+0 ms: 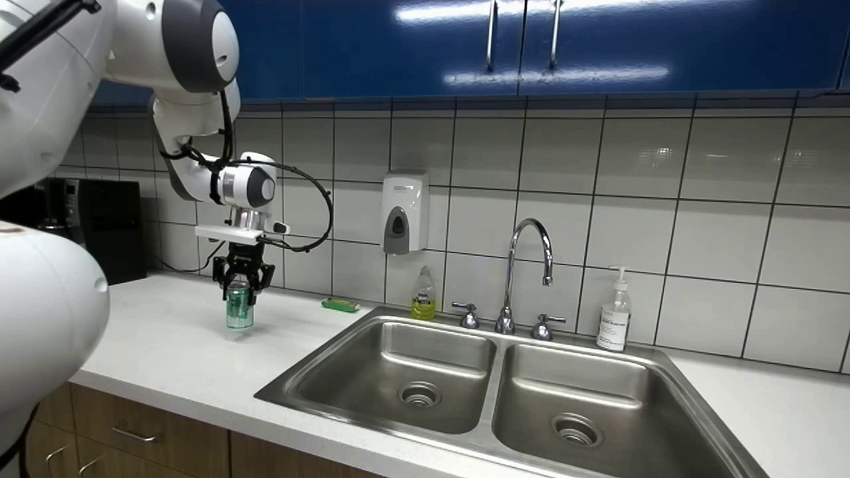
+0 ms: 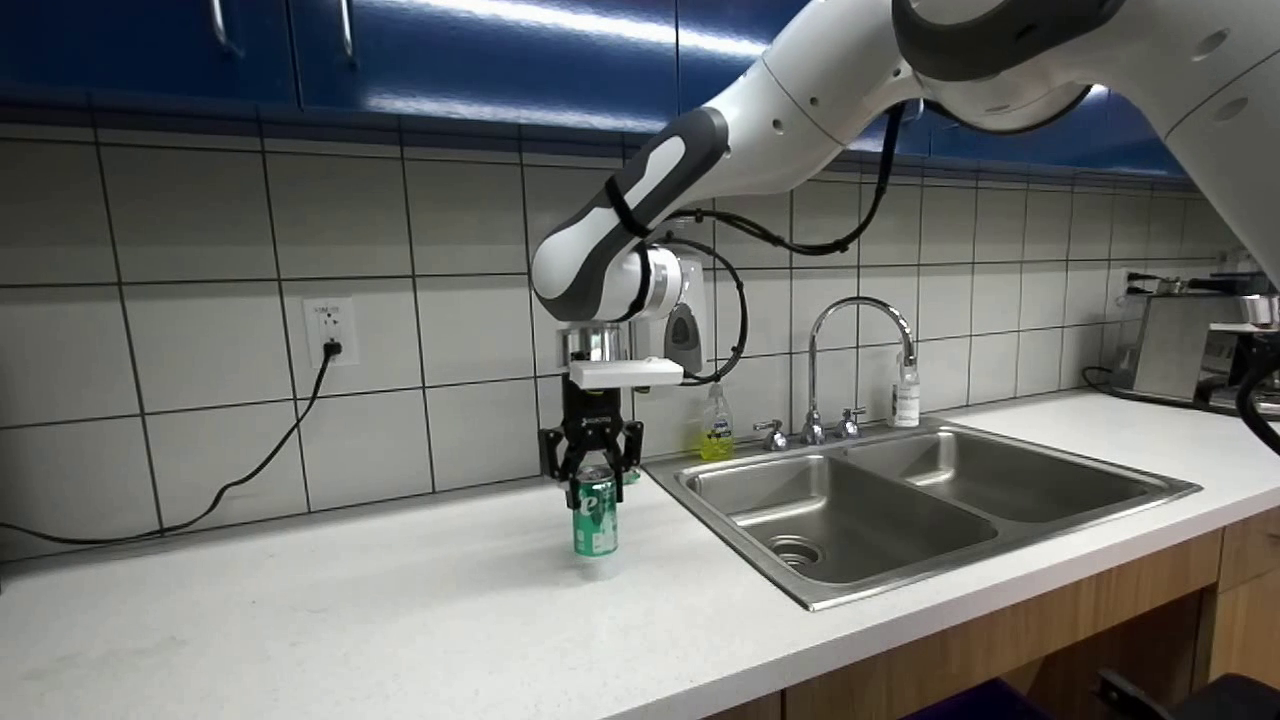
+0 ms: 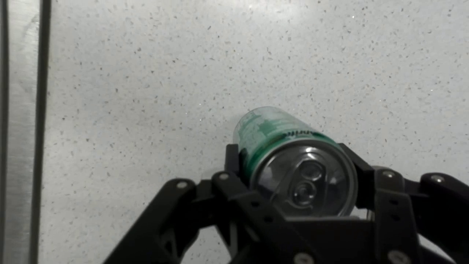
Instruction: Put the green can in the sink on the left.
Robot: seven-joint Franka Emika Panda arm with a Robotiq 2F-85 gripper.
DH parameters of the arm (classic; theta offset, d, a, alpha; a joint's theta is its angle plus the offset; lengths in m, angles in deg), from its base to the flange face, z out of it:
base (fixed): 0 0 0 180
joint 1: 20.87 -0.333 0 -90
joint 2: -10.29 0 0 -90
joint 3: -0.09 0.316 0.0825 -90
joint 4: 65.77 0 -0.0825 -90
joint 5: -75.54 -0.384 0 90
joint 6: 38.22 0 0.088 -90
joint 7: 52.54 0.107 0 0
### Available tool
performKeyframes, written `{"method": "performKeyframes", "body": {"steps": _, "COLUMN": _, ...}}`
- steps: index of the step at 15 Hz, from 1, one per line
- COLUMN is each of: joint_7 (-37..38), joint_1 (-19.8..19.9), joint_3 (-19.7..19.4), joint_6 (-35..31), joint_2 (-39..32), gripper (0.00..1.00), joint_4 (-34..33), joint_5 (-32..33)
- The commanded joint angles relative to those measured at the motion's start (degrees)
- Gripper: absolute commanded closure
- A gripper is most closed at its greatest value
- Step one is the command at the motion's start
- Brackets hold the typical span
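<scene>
The green can (image 1: 240,315) is upright over the white counter, to the left of the sink; it also shows in an exterior view (image 2: 596,535) and in the wrist view (image 3: 304,179), with its lid toward the camera. My gripper (image 1: 239,296) points down and is shut on the can's upper part, a finger against each side, as the wrist view (image 3: 293,157) shows. A faint reflection lies under the can; I cannot tell whether its base touches the counter. The left sink basin (image 1: 431,342) is to the right of the can; it also shows in an exterior view (image 2: 760,500).
The right basin (image 1: 571,362) adjoins the left one. A faucet (image 1: 508,279), a yellow-green soap bottle (image 1: 424,299) and a pump bottle (image 1: 613,318) stand along the sink's back. A green item (image 1: 340,305) lies near the wall. A dispenser (image 1: 405,212) hangs above.
</scene>
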Motion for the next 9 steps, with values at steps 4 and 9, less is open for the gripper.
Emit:
{"method": "performKeyframes", "body": {"steps": 4, "joint_7": 3.93, "joint_1": 0.48, "joint_3": -1.22, "joint_6": 3.02, "joint_2": 5.92, "gripper": 0.61, "joint_4": 2.67, "joint_5": 0.55}}
{"method": "performKeyframes", "body": {"steps": 9, "joint_7": 5.37, "joint_1": 2.02, "joint_3": -3.05, "joint_6": 2.3, "joint_2": 8.35, "gripper": 0.61, "joint_4": 6.0, "joint_5": 0.25}}
